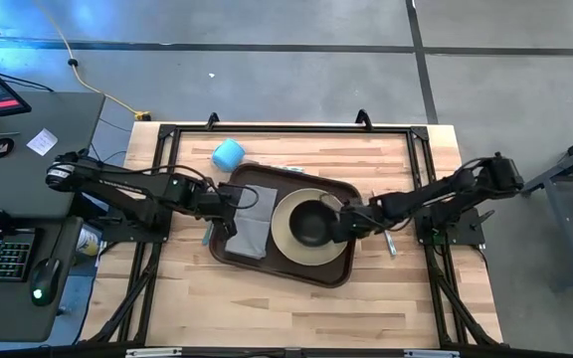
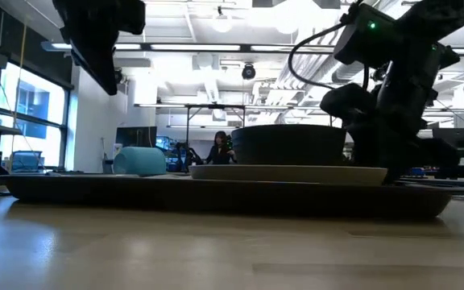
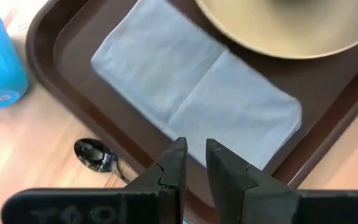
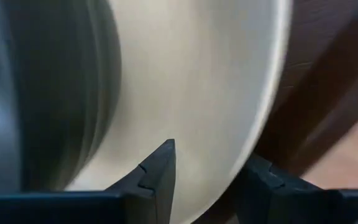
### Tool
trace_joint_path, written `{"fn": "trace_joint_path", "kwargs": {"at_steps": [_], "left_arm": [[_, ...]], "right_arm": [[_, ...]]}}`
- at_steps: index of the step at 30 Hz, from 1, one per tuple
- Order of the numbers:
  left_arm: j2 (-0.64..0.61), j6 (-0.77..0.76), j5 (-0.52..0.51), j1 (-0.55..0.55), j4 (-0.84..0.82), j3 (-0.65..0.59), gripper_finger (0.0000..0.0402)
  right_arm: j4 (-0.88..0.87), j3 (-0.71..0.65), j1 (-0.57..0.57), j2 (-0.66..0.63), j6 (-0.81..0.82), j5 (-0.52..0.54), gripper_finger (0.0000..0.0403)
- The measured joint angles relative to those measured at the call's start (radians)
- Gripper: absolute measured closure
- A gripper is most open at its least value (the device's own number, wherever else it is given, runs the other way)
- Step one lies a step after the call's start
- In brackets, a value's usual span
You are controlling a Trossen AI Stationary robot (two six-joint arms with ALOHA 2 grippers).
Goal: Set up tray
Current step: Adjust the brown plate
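The tray (image 1: 285, 261) lies in the middle of the counter (image 1: 406, 298), carrying a grey napkin (image 1: 250, 227) on its left part and a beige plate (image 1: 288, 224) with a dark bowl (image 1: 311, 223) on its right. My left hand (image 3: 192, 163) hovers over the tray's left rim by the napkin, fingers a narrow gap apart, holding nothing. A spoon (image 3: 96, 155) lies on the counter just outside that rim. My right hand (image 4: 211, 165) sits at the plate's right edge, its fingers spread either side of the rim. A blue cup (image 1: 228, 153) lies beyond the tray's far left corner.
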Motion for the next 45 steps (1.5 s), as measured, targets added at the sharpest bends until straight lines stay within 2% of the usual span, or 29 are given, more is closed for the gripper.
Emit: {"fn": "trace_joint_path", "kwargs": {"at_steps": [3, 15, 23, 28, 33, 40, 45], "left_arm": [[0.000, -0.009, 0.000, 0.000, -0.005, 0.000, 0.0307], [0.000, -0.019, -0.005, 0.000, -0.006, 0.000, 0.0307], [0.000, -0.020, -0.001, 0.000, -0.006, 0.000, 0.0307], [0.000, -0.020, 0.005, 0.000, -0.007, 0.000, 0.0307], [0.000, -0.021, 0.010, 0.000, -0.008, 0.000, 0.0307], [0.000, -0.022, 0.021, 0.000, -0.009, 0.000, 0.0307], [0.000, -0.023, 0.021, 0.000, -0.017, 0.000, 0.0307]], "right_arm": [[-0.006, 0.006, 0.042, 0.010, -0.002, -0.046, 0.0296], [-0.006, 0.038, 0.127, 0.008, 0.017, -0.058, 0.0381], [-0.040, 0.038, 0.104, 0.008, 0.040, -0.043, 0.0381], [-0.080, 0.038, 0.084, 0.008, 0.053, -0.079, 0.0379], [-0.104, 0.037, 0.081, 0.003, 0.052, -0.096, 0.0360], [-0.149, 0.037, 0.080, -0.037, 0.050, -0.099, 0.0295], [-0.177, 0.037, 0.080, -0.112, 0.050, -0.079, 0.0249]]}}
